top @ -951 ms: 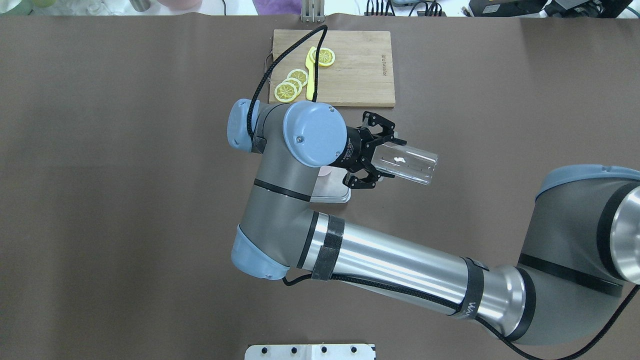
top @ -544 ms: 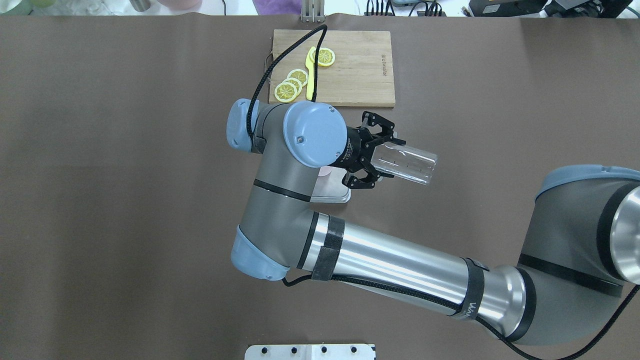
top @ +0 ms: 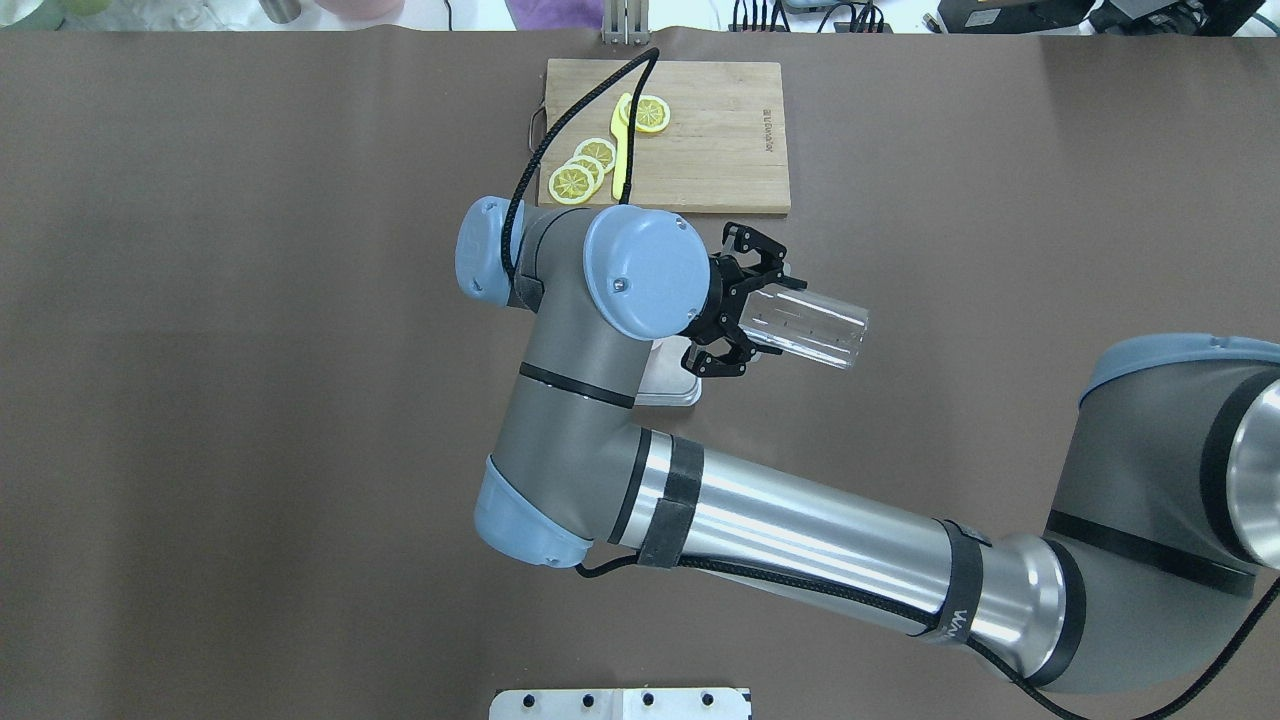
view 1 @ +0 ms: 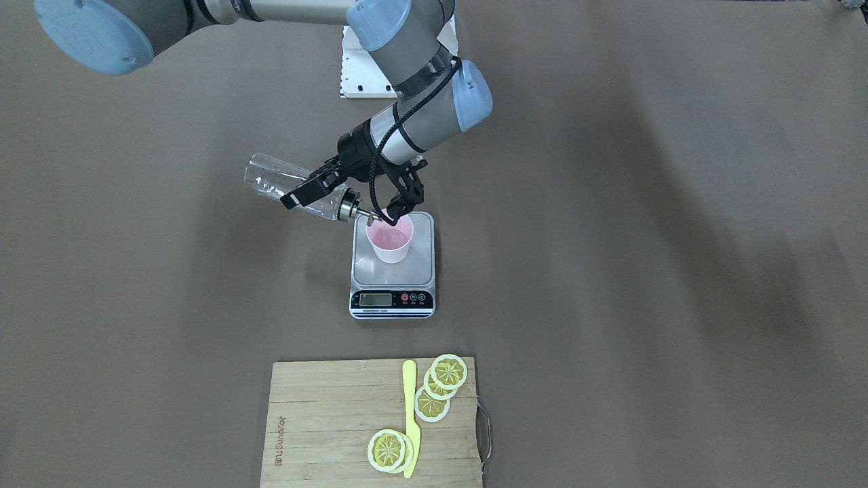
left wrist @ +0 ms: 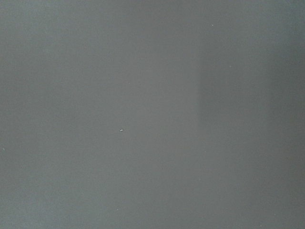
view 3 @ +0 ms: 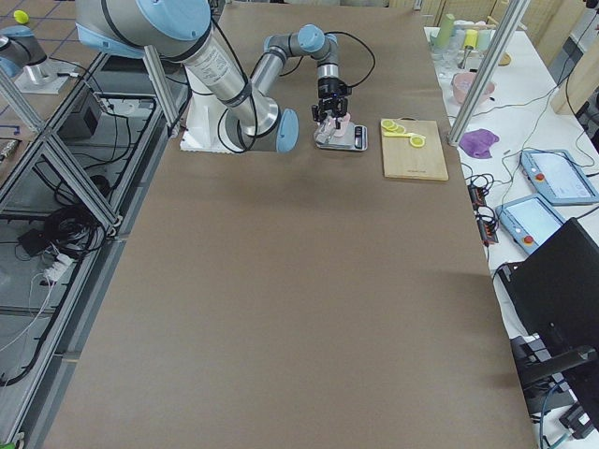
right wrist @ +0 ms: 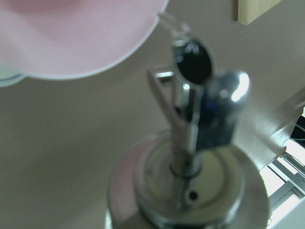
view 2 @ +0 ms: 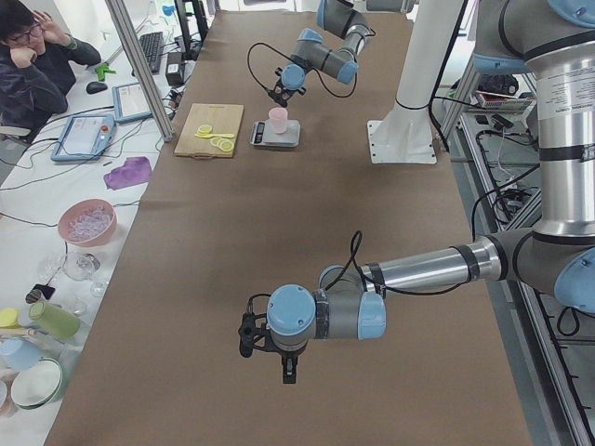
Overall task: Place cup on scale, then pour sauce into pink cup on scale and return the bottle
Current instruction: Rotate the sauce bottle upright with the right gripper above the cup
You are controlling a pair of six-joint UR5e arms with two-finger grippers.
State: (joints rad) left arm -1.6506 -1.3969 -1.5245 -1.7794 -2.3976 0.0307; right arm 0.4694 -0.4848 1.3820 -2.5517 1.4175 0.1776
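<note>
The brown surface carries everything. The right arm reaches in from the right and bends over the middle, while the left arm lies low over bare surface well to the left of the work. The left fingers show only in the side view, and I cannot tell whether they are apart or together. A bamboo cutting board lies just beyond the scale on the far side. The digital scale sits mid-surface with its display facing away from the robot. The glass bottle is tipped almost level above the surface, its base to the right and its metal spout dipping over the cup's rim. The pink cup stands upright on the scale's steel platform. The right fingers are clamped on the bottle near its neck. Lemon slices and a yellow knife rest on the board.
</note>
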